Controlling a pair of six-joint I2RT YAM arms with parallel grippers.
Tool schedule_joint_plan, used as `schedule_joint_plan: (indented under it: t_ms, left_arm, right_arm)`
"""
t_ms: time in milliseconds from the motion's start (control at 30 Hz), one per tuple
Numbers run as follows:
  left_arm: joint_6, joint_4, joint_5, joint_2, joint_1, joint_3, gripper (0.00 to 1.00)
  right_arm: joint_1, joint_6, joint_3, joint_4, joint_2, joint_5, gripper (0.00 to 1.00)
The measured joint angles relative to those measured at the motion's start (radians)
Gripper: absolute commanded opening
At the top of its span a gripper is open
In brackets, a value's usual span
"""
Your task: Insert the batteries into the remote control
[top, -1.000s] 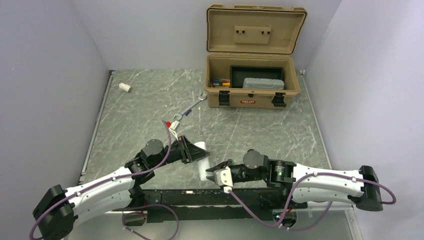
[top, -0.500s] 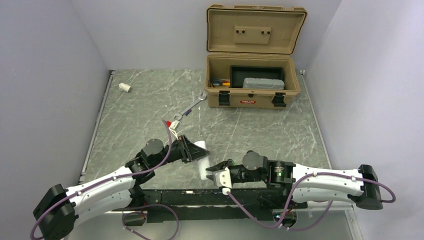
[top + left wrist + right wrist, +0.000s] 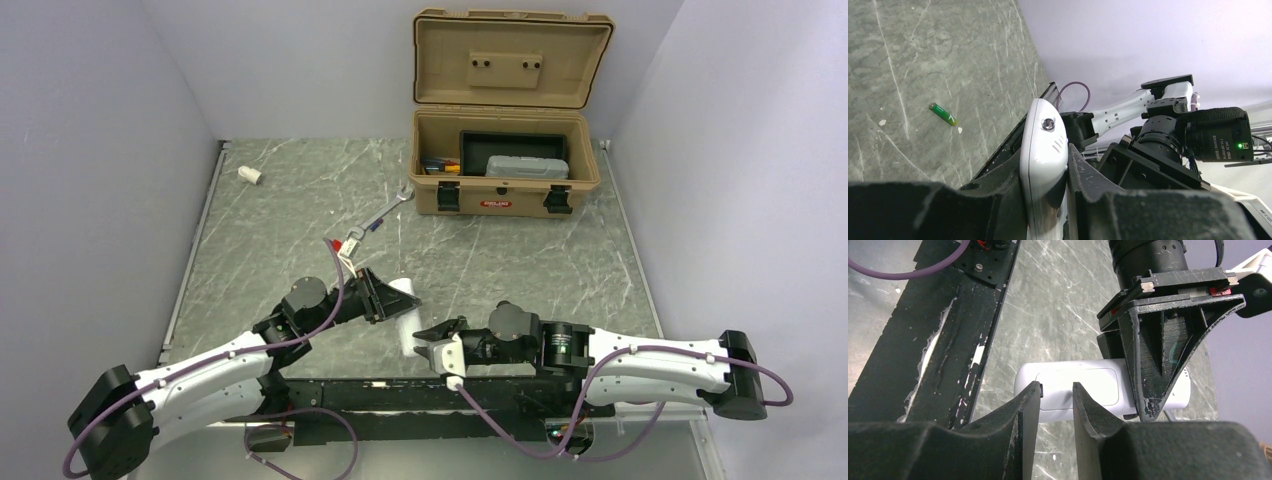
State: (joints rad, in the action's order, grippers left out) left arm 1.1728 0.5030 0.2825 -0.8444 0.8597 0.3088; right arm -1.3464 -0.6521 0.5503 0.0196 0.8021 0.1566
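My left gripper [image 3: 387,297] is shut on the white remote control [image 3: 406,312] and holds it on edge well above the table; its black fingers [image 3: 1083,175] clamp the remote's [image 3: 1043,150] sides. In the right wrist view the remote [image 3: 1083,382] shows its plain back cover, with the left gripper's fingers [image 3: 1168,350] across its right end. My right gripper [image 3: 1057,390] has its jaws a narrow gap apart with nothing between them, tips right at the cover; it also shows in the top view [image 3: 432,345]. One green battery [image 3: 943,114] lies on the table; it does not show in the top view.
An open tan toolbox [image 3: 505,190] stands at the back right. A silver wrench [image 3: 385,212] lies mid-table and a stubby white cylinder [image 3: 249,175] at the back left. A black rail [image 3: 400,395] runs along the near edge, under both grippers.
My right gripper has edged slightly closer to the remote. My left gripper still holds the remote in about the same place.
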Motion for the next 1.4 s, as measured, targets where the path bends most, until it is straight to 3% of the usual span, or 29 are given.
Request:
schedule_joint_plan:
  t_ms: [1400]
  left_arm:
    - [0.019,0.009,0.009,-0.022,0.000,0.000,0.00]
  right_arm:
    - [0.002,0.018,-0.002,0.003,-0.026,0.022,0.34]
